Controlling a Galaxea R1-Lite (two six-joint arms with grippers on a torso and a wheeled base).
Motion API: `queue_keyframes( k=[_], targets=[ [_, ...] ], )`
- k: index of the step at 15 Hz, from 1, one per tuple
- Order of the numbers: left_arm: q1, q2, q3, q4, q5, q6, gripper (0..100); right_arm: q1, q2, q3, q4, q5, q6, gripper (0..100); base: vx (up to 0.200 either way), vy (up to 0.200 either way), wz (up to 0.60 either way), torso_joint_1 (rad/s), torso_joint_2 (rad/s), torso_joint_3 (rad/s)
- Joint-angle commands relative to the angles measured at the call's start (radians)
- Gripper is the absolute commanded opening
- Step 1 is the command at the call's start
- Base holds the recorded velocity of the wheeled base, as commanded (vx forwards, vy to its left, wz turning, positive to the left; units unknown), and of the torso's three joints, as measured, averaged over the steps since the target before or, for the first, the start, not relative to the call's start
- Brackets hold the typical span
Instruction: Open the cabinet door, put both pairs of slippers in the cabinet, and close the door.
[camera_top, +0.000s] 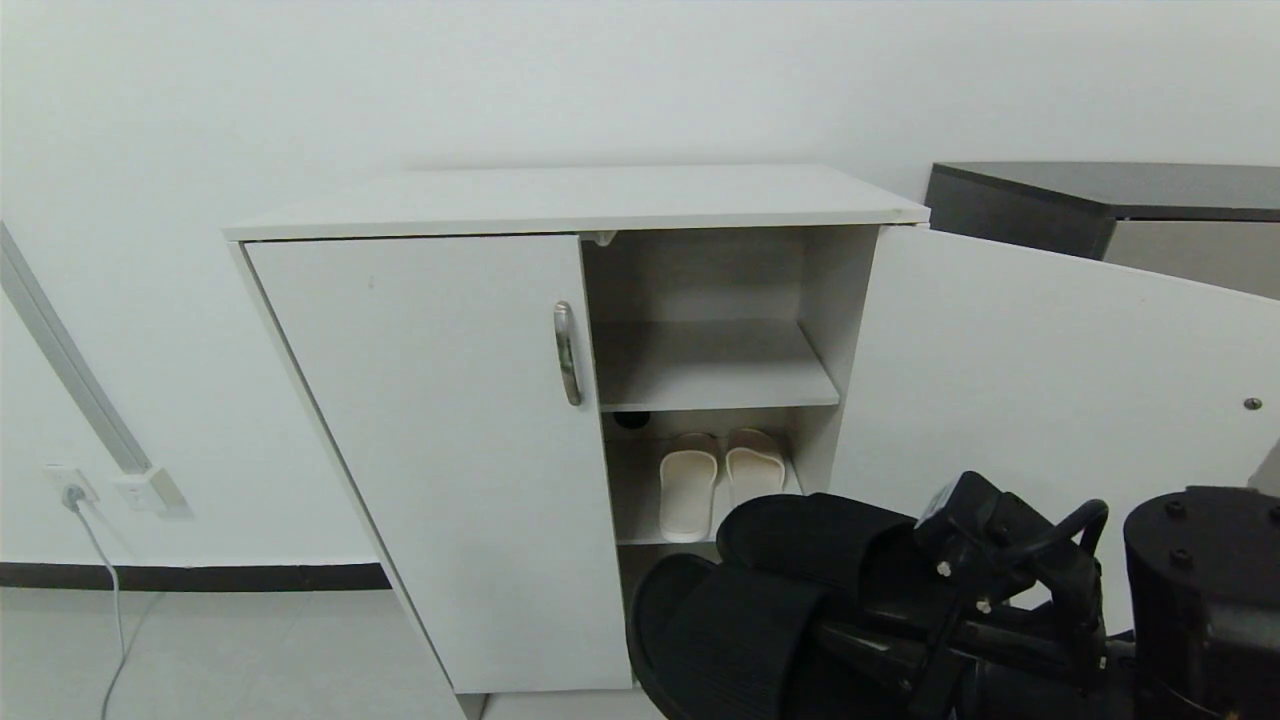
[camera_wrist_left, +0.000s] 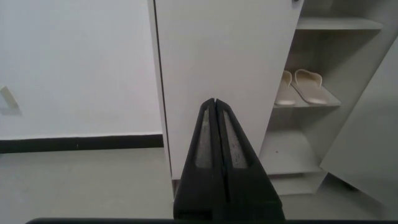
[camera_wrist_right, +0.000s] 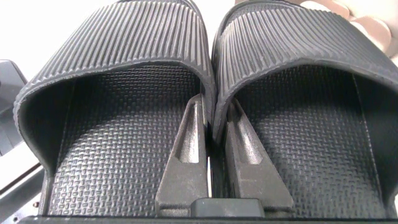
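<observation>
Now, black slippers (camera_top: 760, 600) before open cabinet (camera_top: 570, 200).

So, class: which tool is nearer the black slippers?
Right. The right tool pinches the black slippers by their inner walls; the left tool, shut, points at the closed door, apart from them.

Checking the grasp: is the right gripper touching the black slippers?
Touching. The right wrist view shows the right gripper clamped on the black slippers, its jaws pinching their adjoining inner edges together.

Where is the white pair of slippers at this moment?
In the head view, the white slippers sit side by side inside the open right half of the cabinet, on the shelf just below the upper shelf, right of the closed left door.
</observation>
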Motion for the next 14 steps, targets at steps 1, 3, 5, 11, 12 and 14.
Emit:
queue_keyframes(
  k=[1, 3, 5, 11, 12, 14],
  targets=[
    [0.000, 0.001, 0.000, 0.000, 0.000, -0.001, 0, 0.007, -0.001, 0.002, -0.001, 0.000, -0.005, 0, 0.000, 0.000, 0.00, 0.000, 0.00, 0.000],
    [0.000, 0.001, 0.000, 0.000, 0.000, -0.001, 0, 0.007, 0.001, 0.004, -0.001, 0.000, -0.010, 0, 0.000, 0.000, 0.00, 0.000, 0.00, 0.000],
    [0.000, 0.001, 0.000, 0.000, 0.000, 0.001, 0, 0.007, 0.002, 0.004, -0.001, 0.000, -0.010, 0, 0.000, 0.000, 0.00, 0.000, 0.00, 0.000],
    [0.000, 0.001, 0.000, 0.000, -0.001, 0.004, 0, 0.009, 0.139, -0.034, -0.105, -0.057, -0.024, 0, 0.000, 0.000, 0.00, 0.000, 0.00, 0.000],
    [0.000, 0.001, 0.000, 0.000, 0.000, 0.004, 0, 0.009, 0.176, -0.047, -0.142, -0.099, -0.022, 0, 0.000, 0.000, 0.00, 0.000, 0.00, 0.000],
    [0.000, 0.001, 0.000, 0.000, -0.001, 0.005, 0, 0.041, 0.392, -0.194, -0.223, -0.411, 0.050, 0, 0.000, 0.000, 0.00, 0.000, 0.00, 0.000]
  ],
)
